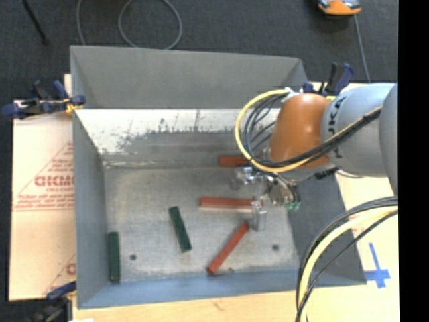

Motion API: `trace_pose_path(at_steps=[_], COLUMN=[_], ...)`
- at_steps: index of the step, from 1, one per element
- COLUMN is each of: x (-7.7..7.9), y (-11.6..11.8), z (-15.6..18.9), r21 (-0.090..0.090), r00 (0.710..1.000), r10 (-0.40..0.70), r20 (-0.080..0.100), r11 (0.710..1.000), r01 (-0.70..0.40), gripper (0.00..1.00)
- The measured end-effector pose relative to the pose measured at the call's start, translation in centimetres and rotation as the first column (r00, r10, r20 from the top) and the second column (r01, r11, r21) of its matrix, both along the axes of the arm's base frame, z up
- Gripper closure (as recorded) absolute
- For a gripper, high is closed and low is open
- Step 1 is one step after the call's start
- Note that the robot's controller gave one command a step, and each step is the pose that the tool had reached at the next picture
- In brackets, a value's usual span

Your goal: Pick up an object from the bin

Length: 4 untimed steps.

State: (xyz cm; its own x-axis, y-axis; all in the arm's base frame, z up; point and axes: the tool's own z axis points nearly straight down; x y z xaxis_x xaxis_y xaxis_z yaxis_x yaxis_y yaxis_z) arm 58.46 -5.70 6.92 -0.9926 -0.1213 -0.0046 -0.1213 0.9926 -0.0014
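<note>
Camera view, grey metal bin (188, 79), contents listed near to far. Item 1: left green bar (114, 257), lying along the left wall at the near-left corner, well apart from everything else. Item 2: slanted red bar (228, 248), near right of centre, low end toward the near wall, high end running up to the gripper. Item 3: middle green bar (179, 229), left of centre, lying free on the bare floor. Item 4: gripper (258, 219), low over the floor at right of centre, just where the slanted red bar's far end and the flat red bar's right end come close together; whether it is released or clenched cannot be told, and nothing is seen held in it. Item 5: flat red bar (224, 204), lying left to right, right end at the gripper. Item 6: far red bar (232, 161), against the far wall, partly hidden under the arm's orange cover (301, 129). Handling note, as judgement: the likely target is one of the two red bars under the gripper. A good grasp would span one bar across its narrow width and keep clear of the other, so that one is not dragged or pinched along.
</note>
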Motion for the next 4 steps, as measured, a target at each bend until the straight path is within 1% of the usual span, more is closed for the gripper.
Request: trace_pose_path(at_steps=[1, 2, 3, 4], x=[0.3, 0.1, -2.8, -2.6], y=[-0.3, -0.1, 4.4, 4.3], z=[0.6, 0.3, 0.2, 0.4], r21=[-0.004, -0.001, 0.001, -0.001], r00=[1.0, 1.0, 0.991, 0.99], r10=[0.0, 0.001, 0.137, 0.138], r20=[0.007, 0.002, -0.001, 0.005], r11=[1.0, 1.0, 0.991, 0.99], r01=[0.0, -0.001, -0.137, -0.138], gripper=[1.0, 0.0, 0.0, 1.0])
